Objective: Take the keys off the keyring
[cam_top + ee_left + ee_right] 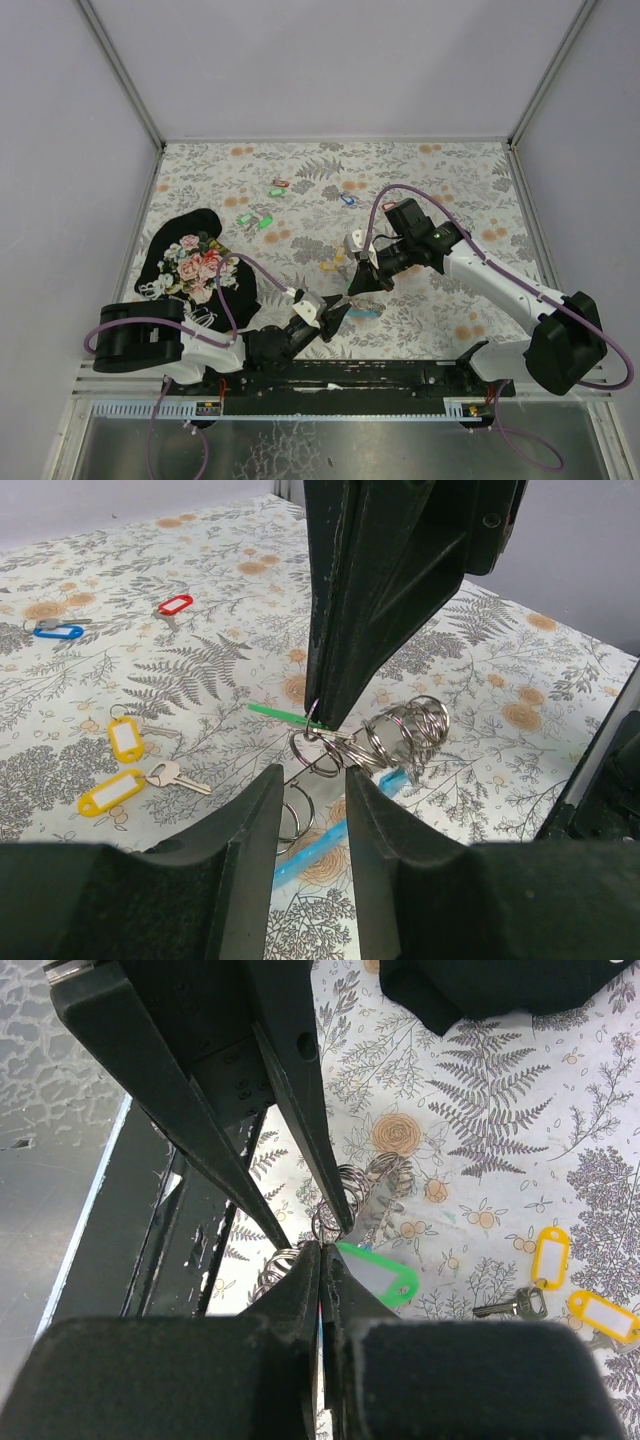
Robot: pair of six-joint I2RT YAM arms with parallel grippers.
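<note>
The keyring (pixel 400 735) is a bunch of coiled metal rings with a bright blue strap section (pixel 325 848), held well above the table between both grippers. The blue section also shows in the top view (pixel 365 312). My right gripper (pixel 322 1250) is shut on the green key tag (pixel 385 1278), which sticks out sideways from its tips. In the left wrist view the tag (pixel 280 713) is seen edge-on at the right gripper's tip (pixel 322 720). My left gripper (pixel 312 775) stands nearly closed, with metal rings caught in the narrow gap between its jaws. Its fingers (pixel 220 1160) meet the rings (pixel 375 1185) from the other side.
Two yellow tags (pixel 125 738) with a loose key (pixel 178 775) lie left of the rings. A red tag (pixel 175 604) and a blue tag (pixel 58 632) lie farther back. Loose green tags (pixel 243 218) lie mid-table. The black floral cloth (pixel 195 265) sits at the left.
</note>
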